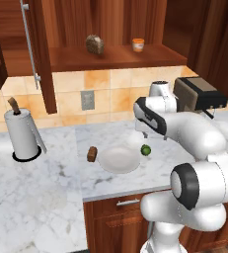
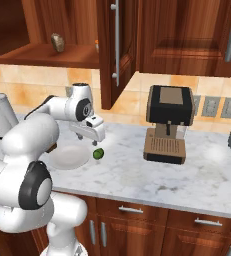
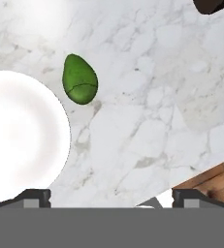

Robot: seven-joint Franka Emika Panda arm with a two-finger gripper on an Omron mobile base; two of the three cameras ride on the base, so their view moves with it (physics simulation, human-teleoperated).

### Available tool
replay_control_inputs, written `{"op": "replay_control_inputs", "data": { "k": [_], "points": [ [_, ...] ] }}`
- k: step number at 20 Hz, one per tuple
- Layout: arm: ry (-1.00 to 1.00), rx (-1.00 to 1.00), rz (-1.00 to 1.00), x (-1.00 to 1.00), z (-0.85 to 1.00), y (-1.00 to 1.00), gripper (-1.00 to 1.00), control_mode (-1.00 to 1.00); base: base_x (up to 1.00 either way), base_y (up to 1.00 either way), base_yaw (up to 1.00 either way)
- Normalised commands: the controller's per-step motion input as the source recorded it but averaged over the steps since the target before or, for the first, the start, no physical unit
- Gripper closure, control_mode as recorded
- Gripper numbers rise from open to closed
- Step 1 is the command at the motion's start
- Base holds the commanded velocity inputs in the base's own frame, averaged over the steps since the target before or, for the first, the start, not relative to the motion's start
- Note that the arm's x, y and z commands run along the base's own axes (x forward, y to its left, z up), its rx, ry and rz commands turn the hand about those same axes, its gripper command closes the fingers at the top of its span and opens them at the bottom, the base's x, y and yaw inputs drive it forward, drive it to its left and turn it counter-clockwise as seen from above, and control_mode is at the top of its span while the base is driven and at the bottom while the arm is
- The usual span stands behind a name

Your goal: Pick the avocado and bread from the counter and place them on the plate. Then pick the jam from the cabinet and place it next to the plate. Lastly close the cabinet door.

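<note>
The dark green avocado [image 1: 145,149] [image 2: 98,153] [image 3: 79,79] lies on the marble counter [image 1: 46,192] just off the rim of the white plate [image 1: 119,160] [image 2: 68,156] [image 3: 21,135]. On the plate's other side sits the brown bread [image 1: 92,154]. My gripper [image 1: 144,135] [image 2: 94,141] [image 3: 111,196] hangs open above the counter, close over the avocado, holding nothing. In the hand view the avocado lies off the line between the fingertips [image 3: 33,196], toward the plate. The jam [image 1: 138,45] stands on the shelf of the open cabinet [image 1: 110,57]. Its cabinet door [image 1: 36,54] [image 2: 116,50] is swung open.
A speckled grey-brown lump [image 1: 95,44] [image 2: 57,42] shares the shelf with the jam. A paper towel roll [image 1: 21,134] stands at the left, a coffee machine [image 1: 199,94] [image 2: 168,125] to the right of the avocado. The counter's front edge and wood drawers [image 3: 215,179] are near.
</note>
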Motion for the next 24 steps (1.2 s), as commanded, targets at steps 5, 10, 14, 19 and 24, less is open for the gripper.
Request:
{"op": "replay_control_inputs", "data": {
  "k": [5,10,14,19,24],
  "points": [
    [0.00,0.00,-0.02,0.17,-0.33,0.00,-1.00,-1.00,0.00,0.00,0.00],
    [0.00,0.00,0.00,0.18,-0.32,-0.01,-1.00,-1.00,0.00,0.00,0.00],
    [0.00,0.00,0.00,0.19,-0.30,-0.03,-1.00,-1.00,0.00,0.00,0.00],
    [0.02,0.00,0.00,0.18,-0.28,-0.03,-1.00,-1.00,0.00,0.00,0.00],
    [0.02,0.00,0.00,0.20,-0.27,-0.04,-1.00,-1.00,0.00,0.00,0.00]
  ]
}}
